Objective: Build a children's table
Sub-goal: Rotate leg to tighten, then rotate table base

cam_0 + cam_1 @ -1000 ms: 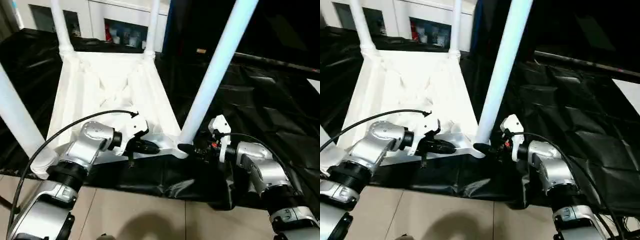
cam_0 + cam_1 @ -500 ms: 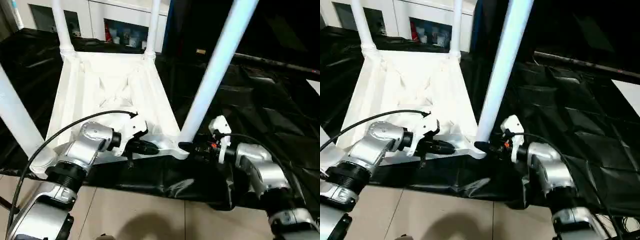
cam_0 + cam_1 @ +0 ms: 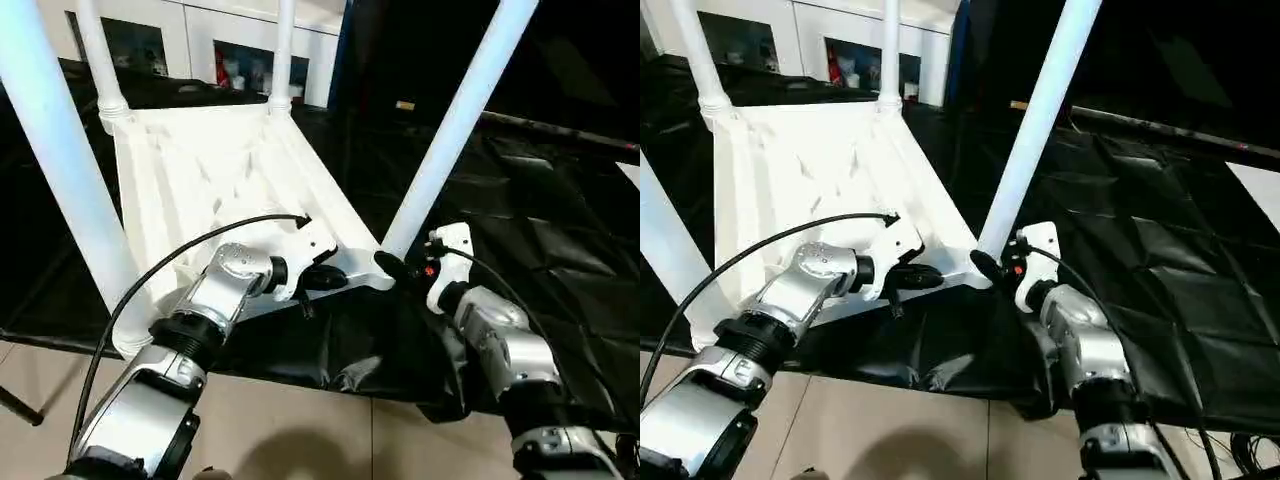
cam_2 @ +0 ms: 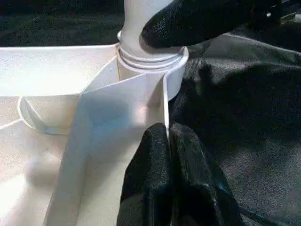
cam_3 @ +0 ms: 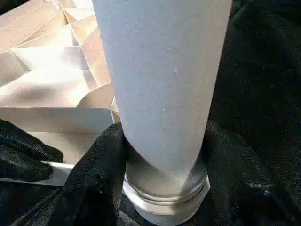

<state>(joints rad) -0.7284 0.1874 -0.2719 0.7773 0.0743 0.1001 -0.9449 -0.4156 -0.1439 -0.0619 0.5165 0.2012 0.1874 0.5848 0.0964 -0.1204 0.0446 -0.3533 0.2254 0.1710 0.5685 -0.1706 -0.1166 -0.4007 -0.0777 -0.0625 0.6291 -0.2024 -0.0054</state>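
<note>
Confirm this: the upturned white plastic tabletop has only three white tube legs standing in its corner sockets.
Not three: four white tube legs stand in the upturned white plastic tabletop, as the left eye view shows: two far, two near.

Jaws clasp the white leg — seated in its socket.

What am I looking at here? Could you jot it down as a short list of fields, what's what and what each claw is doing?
Object: white tabletop lying upside down on a black cloth
Legs: four standing up in the corner sockets
Left gripper: shut on the tabletop's near edge wall
Right gripper: fingers either side of the near right leg, at its base
Stage: all legs in place
</note>
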